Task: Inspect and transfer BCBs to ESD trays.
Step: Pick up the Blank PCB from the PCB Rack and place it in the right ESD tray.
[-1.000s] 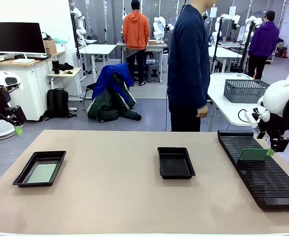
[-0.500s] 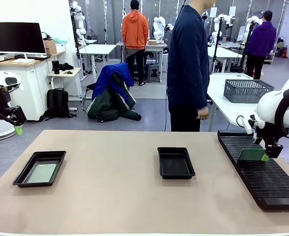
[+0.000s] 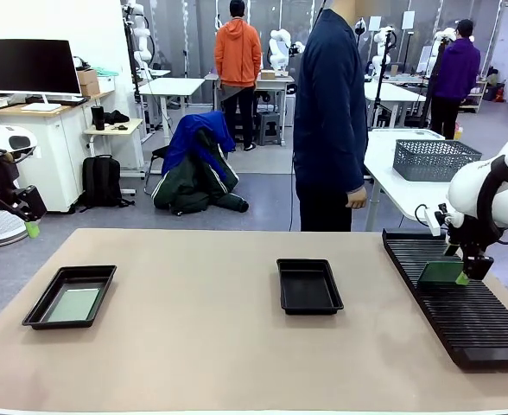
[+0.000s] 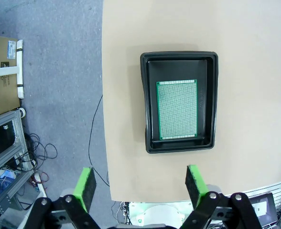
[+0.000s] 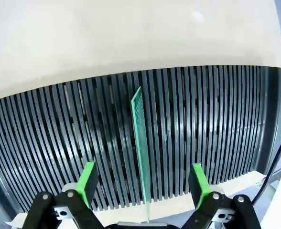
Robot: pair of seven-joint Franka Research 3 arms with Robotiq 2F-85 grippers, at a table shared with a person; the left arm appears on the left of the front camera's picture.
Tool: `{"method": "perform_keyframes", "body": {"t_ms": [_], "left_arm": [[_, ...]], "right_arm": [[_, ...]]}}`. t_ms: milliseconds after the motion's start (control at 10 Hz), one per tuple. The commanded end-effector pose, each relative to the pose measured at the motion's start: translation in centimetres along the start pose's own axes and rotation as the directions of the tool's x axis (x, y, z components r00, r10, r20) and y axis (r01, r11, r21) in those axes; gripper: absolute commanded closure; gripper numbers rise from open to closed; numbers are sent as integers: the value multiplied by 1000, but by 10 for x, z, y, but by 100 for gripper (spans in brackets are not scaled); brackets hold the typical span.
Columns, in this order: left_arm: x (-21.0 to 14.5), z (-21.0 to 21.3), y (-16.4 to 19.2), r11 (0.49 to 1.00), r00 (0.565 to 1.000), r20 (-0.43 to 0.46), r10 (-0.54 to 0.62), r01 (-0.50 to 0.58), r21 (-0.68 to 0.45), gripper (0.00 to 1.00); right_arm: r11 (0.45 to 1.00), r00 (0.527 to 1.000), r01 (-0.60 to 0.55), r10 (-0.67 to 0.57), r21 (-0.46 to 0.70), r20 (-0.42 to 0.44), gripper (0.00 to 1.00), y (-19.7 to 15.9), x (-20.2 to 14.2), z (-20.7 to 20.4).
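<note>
On the desk (image 3: 193, 346), front view: the slotted rack (image 3: 474, 333) runs along the robot's right edge. One racked BCB (image 3: 441, 273) stands on edge in a slot, which keeps both faces clear and leaves a top edge to grab. The right jaws hang just above its right end, spread. I read this as a pre-grasp line-up, no pinch yet. The middle ESD tray (image 3: 309, 309) has a bare floor, so it's the likely drop target. The left ESD tray (image 3: 38, 313) carries a trayed BCB (image 3: 73, 304) lying flat. The left arm (image 3: 3, 194) sits off the desk's left side, out of the work area. A person (image 3: 330, 112) stands at the far side, hands off the desk.

Left wrist view: the left jaws are spread wide with nothing between the green pads (image 4: 86, 187). The camera looks straight down on the left ESD tray (image 4: 179, 56) from well above. The trayed BCB (image 4: 177, 109) lies flat on the tray floor, square to the walls. That's a good vantage for inspecting the face.

Right wrist view: the racked BCB (image 5: 141, 143) shows edge-on between the two pads (image 5: 199, 185), touching neither. The jaws are spread and straddle the board's thickness, so closing should clamp its faces. The slotted rack (image 5: 45, 143) ribs run parallel to the board. Risk is the board tilting in its slot on contact.
</note>
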State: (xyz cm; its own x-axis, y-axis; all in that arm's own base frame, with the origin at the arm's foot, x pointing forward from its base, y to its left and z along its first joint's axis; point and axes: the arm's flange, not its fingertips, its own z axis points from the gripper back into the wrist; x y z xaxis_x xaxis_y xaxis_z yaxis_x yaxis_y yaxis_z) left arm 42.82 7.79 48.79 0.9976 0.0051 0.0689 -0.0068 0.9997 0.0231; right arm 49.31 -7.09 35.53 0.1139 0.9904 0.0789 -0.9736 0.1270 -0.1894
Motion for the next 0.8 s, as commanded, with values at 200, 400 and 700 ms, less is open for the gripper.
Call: {"method": "perform_keyframes", "body": {"t_ms": [200,400,700], "left_arm": [[-2,-1,-1,1000,1000,3,16,-16,3,0],[-2,-1,-1,1000,1000,3,16,-16,3,0],[-2,-1,-1,1000,1000,3,16,-16,3,0]], "right_arm": [[1000,1000,-6,6,-1,11,0,3,-4,1],[1000,1000,-23,23,3,8,8,4,-5,1],[1000,1000,-19,19,6,9,23,5,-5,2]]}}
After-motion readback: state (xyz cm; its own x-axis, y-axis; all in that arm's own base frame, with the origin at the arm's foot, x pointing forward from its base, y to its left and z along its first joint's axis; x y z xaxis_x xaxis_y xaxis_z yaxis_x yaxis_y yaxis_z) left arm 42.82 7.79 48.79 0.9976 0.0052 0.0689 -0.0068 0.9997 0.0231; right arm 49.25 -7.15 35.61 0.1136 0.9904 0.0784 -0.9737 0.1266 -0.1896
